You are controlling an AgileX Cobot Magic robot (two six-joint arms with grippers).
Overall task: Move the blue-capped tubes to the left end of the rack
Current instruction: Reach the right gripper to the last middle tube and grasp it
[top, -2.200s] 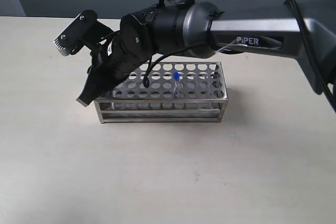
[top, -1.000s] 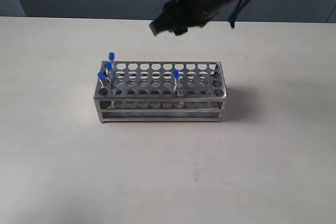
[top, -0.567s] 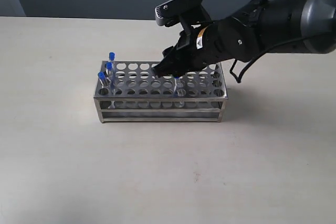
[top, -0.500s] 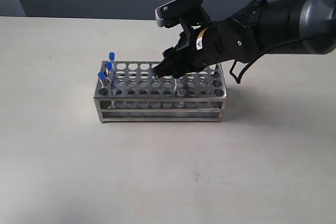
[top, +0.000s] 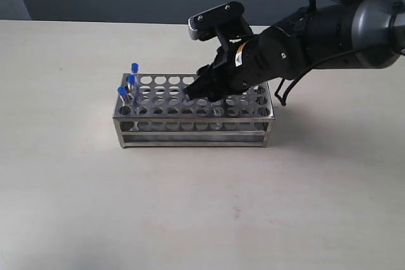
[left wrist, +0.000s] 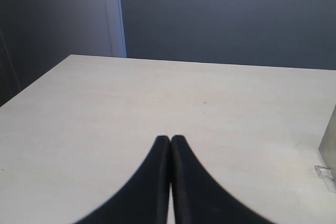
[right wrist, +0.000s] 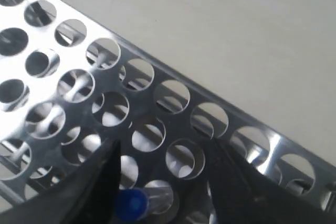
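The silver rack [top: 190, 136] stands mid-table. Three blue-capped tubes [top: 131, 80] stand in holes at its left end. My right gripper [top: 201, 90] hangs low over the middle of the rack and hides the fourth tube in the exterior view. In the right wrist view that tube's blue cap [right wrist: 131, 204] pokes up from the rack's top plate [right wrist: 80, 113], close beside one finger [right wrist: 97, 182] of the open right gripper [right wrist: 164, 142]. The other finger stands well apart from it. My left gripper [left wrist: 170, 140] is shut with nothing in it, above bare table.
The rack is the only object on the pale table [top: 202, 207]. A dark wall runs behind the table's far edge. A grey corner [left wrist: 328, 148] shows at the side of the left wrist view.
The right arm swung from the rack's left end up and away, then came down over the rack's middle. In the last half second it sank lower, covering the lone tube's cap.
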